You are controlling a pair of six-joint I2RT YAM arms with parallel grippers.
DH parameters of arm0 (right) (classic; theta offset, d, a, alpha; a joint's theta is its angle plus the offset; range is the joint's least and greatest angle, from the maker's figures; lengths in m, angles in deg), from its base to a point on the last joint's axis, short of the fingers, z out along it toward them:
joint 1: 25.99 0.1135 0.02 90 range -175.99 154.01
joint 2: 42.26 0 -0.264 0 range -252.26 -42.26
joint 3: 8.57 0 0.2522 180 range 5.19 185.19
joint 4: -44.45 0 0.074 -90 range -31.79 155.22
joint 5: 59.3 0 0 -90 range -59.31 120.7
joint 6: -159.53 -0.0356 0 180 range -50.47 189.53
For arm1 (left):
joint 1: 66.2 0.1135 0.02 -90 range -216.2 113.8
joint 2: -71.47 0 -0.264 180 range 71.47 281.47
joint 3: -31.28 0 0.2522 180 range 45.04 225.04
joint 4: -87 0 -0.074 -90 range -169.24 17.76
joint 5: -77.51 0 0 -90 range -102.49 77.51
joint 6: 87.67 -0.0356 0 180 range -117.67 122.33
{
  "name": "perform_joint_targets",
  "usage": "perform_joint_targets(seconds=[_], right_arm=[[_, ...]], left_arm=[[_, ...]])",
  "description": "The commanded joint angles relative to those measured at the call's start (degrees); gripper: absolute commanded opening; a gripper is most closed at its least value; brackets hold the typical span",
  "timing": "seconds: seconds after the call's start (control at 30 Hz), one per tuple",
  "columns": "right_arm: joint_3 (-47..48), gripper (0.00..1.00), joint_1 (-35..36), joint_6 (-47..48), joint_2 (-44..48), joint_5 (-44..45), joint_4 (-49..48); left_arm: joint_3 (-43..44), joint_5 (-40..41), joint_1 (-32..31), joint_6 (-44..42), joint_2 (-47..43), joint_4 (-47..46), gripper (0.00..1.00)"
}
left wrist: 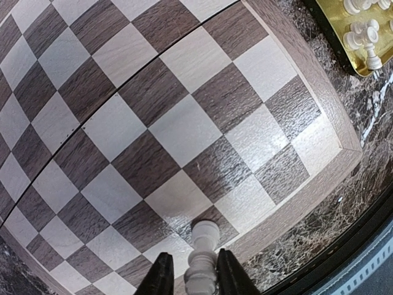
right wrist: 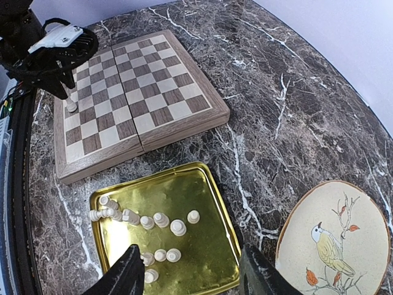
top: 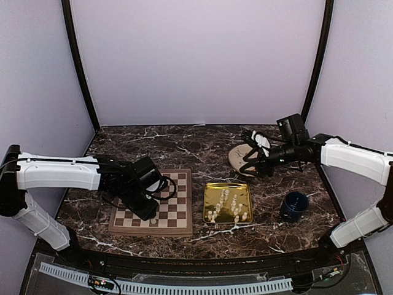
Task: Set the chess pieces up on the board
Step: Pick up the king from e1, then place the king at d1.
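Left gripper (left wrist: 199, 276): jaws pinch one upright white piece (left wrist: 202, 258) from both sides, at the outer row of the board (left wrist: 184, 129), by the frame side nearest the arm bases. Right gripper (right wrist: 193, 276): jaws spread, nothing between them, high up by the far edge of the gold tray (right wrist: 206, 190). The other pieces (right wrist: 161, 219) sit in that tray, some standing, some lying down.
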Motion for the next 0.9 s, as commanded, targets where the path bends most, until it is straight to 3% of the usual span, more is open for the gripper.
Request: perform_joint_targets(seconds=[0.0,0.1,0.2,0.47,0.87], right_arm=[[-0.62,0.53,-0.06,0.91,-0.62,-0.91,-1.49],[-0.54,0.53,-0.06,0.92,-0.83,-1.16,-1.47],[-0.61,0.53,-0.06,0.93,-0.92,-1.29,-1.39],[0.0,0.52,-0.06,0.4,-1.83,-2.04,-1.23],[0.28,0.52,-0.02,0.57,-3.48,-2.34,-1.08]], left_arm=[[-0.53,-0.36,-0.28,0.65,-0.17,-0.75,0.22],[-0.6,0.09,-0.28,1.3,-0.86,-0.14,0.12],[-0.6,0.73,-0.24,2.47,-2.15,1.91,0.07],[0.11,3.28,-0.28,6.12,-5.51,9.69,0.06],[-0.13,3.25,-0.28,5.29,-3.43,8.21,0.07]])
